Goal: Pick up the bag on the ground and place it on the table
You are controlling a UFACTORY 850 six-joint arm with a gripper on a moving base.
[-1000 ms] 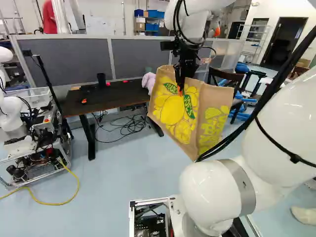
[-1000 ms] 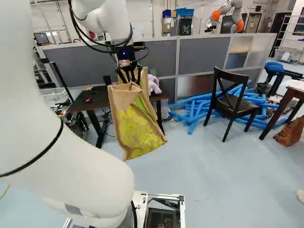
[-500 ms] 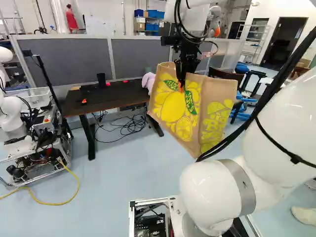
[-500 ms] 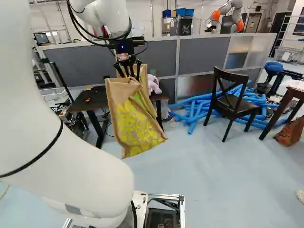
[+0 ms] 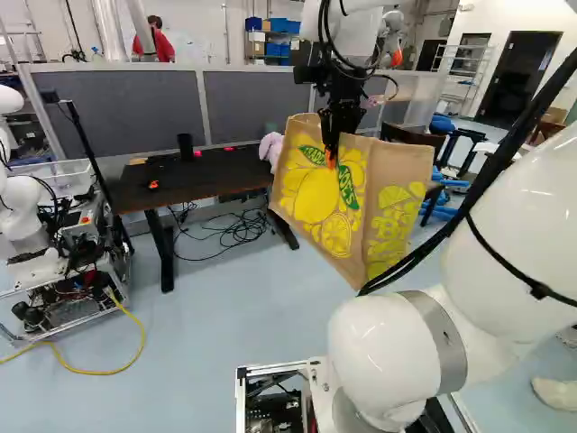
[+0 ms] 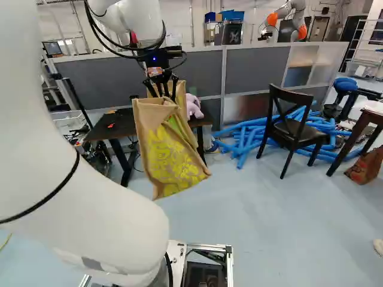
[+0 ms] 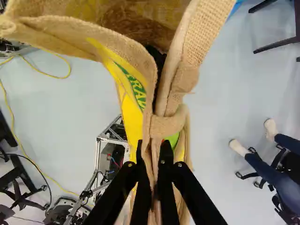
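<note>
Can see pale blue floor (image 6: 269, 209), a grey partition (image 6: 254, 72) beyond, now catch a dark chair (image 6: 302, 136) beside heaped blue tubes (image 6: 242, 146), and, yes, white wall (image 5: 550, 20) around a dark doorway (image 5: 516, 86)!

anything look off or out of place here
The bag hangs tilted from the gripper, its mouth pinched and creased. Blue tubes lie in a messy heap on the floor around the chair, and dark cables lie tangled under the table. I see no spill or damage.

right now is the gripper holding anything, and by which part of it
The gripper holds the burlap tote bag, pinched at its top edge.
</note>
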